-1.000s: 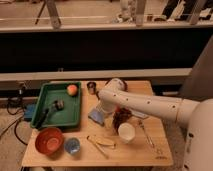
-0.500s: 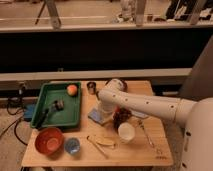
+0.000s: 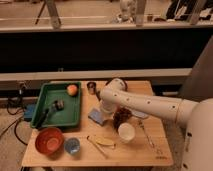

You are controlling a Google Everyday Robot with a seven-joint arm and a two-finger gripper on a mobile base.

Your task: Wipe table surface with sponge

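The sponge (image 3: 95, 117) is a small flat light-blue pad lying on the table surface (image 3: 145, 152), just right of the green tray. My gripper (image 3: 105, 110) hangs down from the white arm that reaches in from the right. It sits right at the sponge's upper right edge and hides part of it. I cannot tell whether it touches or holds the sponge.
A green tray (image 3: 67, 119) at the left holds an orange fruit (image 3: 72, 89) and a dark brush (image 3: 51, 108). A red bowl (image 3: 49, 141), a blue glass cup (image 3: 72, 145), a white cup (image 3: 126, 132), a dark lumpy object (image 3: 121, 116), a small metal cup (image 3: 91, 87) and utensils (image 3: 102, 142) lie around.
The arm's bend above the sponge has shifted slightly. The sponge stays in the same spot.
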